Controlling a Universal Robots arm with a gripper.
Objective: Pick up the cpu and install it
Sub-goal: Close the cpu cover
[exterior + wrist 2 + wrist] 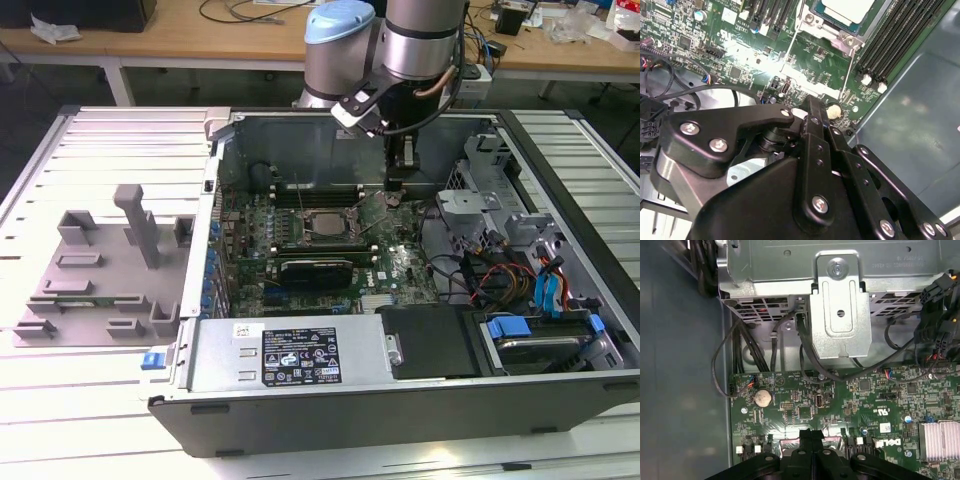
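The exterior view looks steeply down from well back onto the open computer case, with the arm at its far side. Both wrist views sit close above the motherboard, facing opposite ways past the gripper. Both show the board's coin cell.

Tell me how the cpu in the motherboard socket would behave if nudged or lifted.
The cpu is a thin flat plate with a metal top, so probably stiff and light, unlikely to roll. Its smooth silvery face looks slippery to pinch. Seated inside the socket frame, a sideways push would likely be blocked.
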